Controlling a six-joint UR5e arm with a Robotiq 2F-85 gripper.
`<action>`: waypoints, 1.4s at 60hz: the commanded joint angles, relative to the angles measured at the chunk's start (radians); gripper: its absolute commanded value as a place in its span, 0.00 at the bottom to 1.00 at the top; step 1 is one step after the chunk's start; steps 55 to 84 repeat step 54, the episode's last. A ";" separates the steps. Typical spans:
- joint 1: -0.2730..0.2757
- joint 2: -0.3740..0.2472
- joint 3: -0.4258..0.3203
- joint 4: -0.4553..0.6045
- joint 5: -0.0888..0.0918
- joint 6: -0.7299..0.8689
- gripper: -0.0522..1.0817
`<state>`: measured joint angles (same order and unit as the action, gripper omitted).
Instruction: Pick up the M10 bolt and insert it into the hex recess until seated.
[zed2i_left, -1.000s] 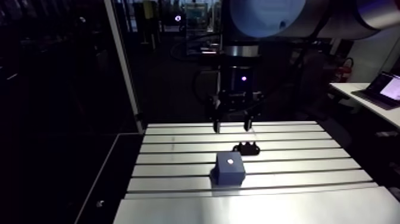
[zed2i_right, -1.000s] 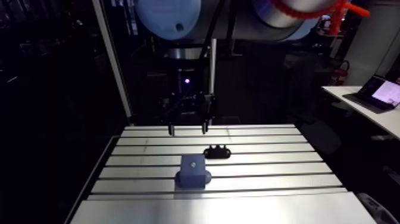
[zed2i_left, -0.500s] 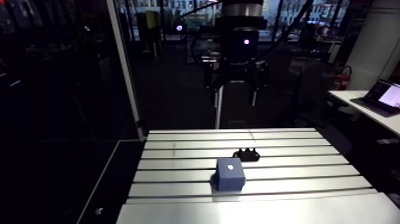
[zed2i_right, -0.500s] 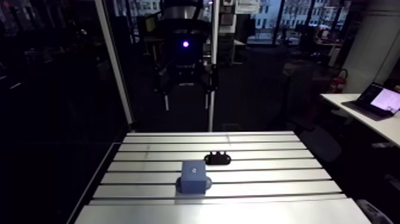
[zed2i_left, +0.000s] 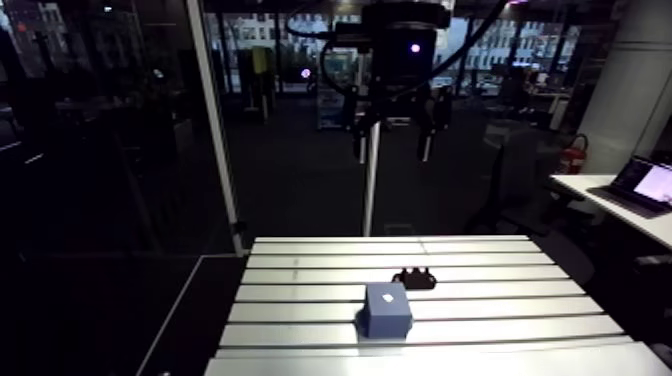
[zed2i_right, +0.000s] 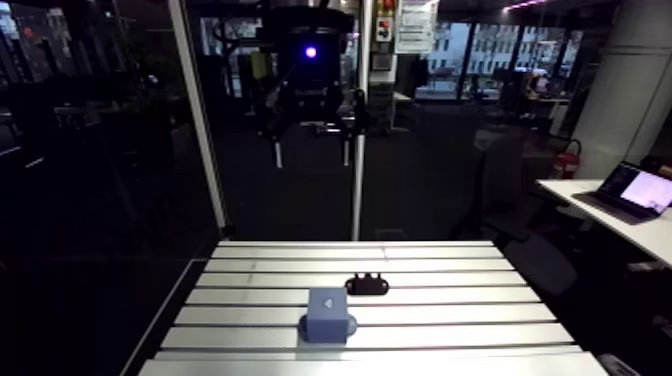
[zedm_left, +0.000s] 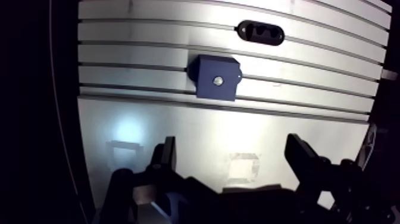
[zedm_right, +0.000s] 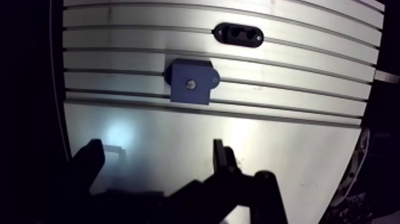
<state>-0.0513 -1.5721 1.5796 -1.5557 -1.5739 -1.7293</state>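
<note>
Two fingers of claw (zedm_left: 231, 149) wide apart, empty, high over counter (zedm_left: 178, 125). Bolt (zedm_left: 218, 80) prob. the shiny dot atop blue block (zedm_left: 208, 89), near black holder (zedm_left: 261, 32). Likely steel: stiff, light, slick; pinch across head flats.

1 block (zed2i_left: 387, 308) on worktop (zed2i_left: 300, 300). 1 bolt (zedm_left: 218, 80) in block's top face, centred. 1 holder (zed2i_left: 414, 278) behind block, slightly to its right, not touching. Hand (zed2i_left: 393, 155) high above, behind block.
</note>
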 joint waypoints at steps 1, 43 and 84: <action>0.001 -0.018 0.004 0.001 0.005 -0.003 0.05; 0.001 -0.010 0.006 0.001 0.004 -0.005 0.05; 0.002 -0.004 0.013 0.000 0.002 -0.002 0.05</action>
